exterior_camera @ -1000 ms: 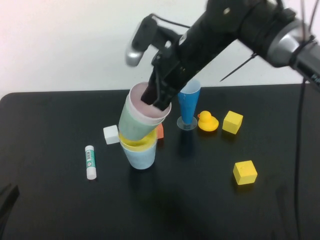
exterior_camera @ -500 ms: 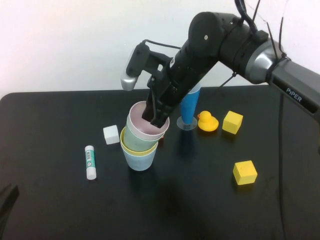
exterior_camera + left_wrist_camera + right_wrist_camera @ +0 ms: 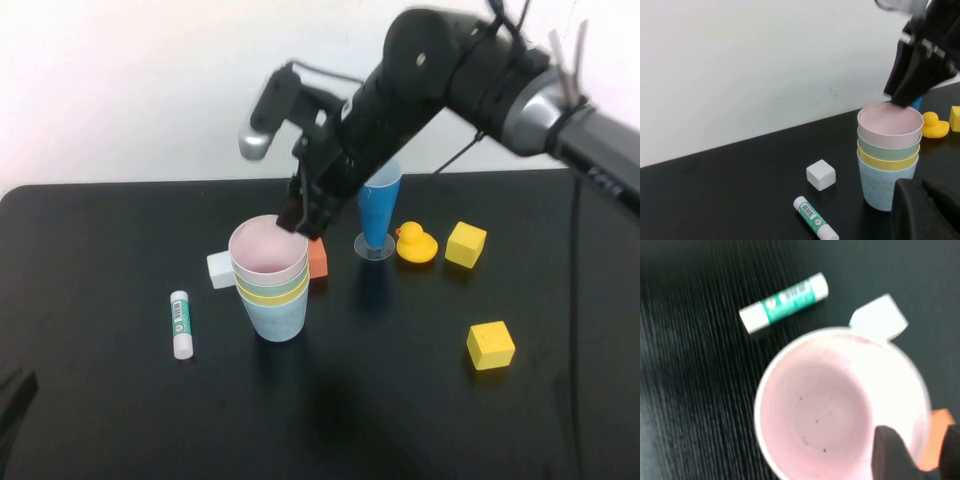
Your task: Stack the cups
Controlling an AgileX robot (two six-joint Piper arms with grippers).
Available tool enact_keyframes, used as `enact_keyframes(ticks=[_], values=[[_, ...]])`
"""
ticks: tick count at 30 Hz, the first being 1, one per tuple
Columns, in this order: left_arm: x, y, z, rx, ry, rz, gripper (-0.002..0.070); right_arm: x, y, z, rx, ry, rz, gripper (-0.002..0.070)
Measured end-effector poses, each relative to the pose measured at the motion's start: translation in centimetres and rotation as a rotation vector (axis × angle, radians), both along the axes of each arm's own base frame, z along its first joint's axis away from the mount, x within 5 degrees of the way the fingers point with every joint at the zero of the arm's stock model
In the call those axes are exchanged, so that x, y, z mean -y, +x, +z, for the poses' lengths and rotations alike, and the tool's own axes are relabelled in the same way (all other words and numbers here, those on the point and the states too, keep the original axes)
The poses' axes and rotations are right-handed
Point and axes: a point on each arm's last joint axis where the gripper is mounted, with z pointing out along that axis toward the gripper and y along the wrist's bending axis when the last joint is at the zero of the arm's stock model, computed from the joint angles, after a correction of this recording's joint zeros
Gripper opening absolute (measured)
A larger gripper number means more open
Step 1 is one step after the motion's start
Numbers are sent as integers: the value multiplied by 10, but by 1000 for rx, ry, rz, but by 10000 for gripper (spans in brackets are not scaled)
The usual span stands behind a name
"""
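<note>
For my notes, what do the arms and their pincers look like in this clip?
The right arm is glossy black with a silver-grey band, thin black cables and a grey camera pod; its black right pincer sits above the stacked cups. The left pincer shows only as matte black.

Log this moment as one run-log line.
stack: four cups nested upright | right gripper: open, above pink cup rim | left gripper: parked well above table
</note>
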Motion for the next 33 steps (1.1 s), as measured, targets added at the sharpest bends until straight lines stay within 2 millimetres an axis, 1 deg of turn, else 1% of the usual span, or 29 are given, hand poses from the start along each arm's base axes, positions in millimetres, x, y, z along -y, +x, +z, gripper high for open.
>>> enact_keyframes(ticks=[2,3,5,7,8,10,12,14,17,18,20,24,27,29,32,33], values=[[0,0,0,0,0,0,1,4,-6,21,32,21,1,202],[0,0,0,0,0,0,1,7,-11,35,50,33,5,186],[0,0,0,0,0,0,1,15,-24,67,90,53,14,139],[0,0,0,0,0,0,1,26,-37,95,132,50,23,84],[0,0,0,0,0,0,1,35,-48,116,173,50,22,55],[0,0,0,0,0,0,1,51,-64,146,230,52,-4,24],[0,0,0,0,0,0,1,70,-84,174,289,61,-44,11],[0,0,0,0,0,0,1,90,-105,195,345,42,-80,6],[0,0,0,-2,-6,0,1,118,-131,209,407,-22,-136,2],[0,0,0,-2,-9,-1,1,128,-140,210,417,-47,-157,1],[0,0,0,-2,-11,-1,1,150,-157,206,444,-130,-213,0],[0,-2,1,10,-16,-2,1,184,-187,178,459,-251,-298,0],[-1,-6,3,36,-23,-2,1,203,-209,148,480,-271,-348,0],[-2,-9,4,52,-28,-2,1,214,-225,123,487,-241,-381,0],[-3,-11,6,71,-32,-2,0,226,-247,80,477,-188,-411,0],[-3,-11,6,71,-34,-2,0,229,-253,74,488,-161,-419,0]])
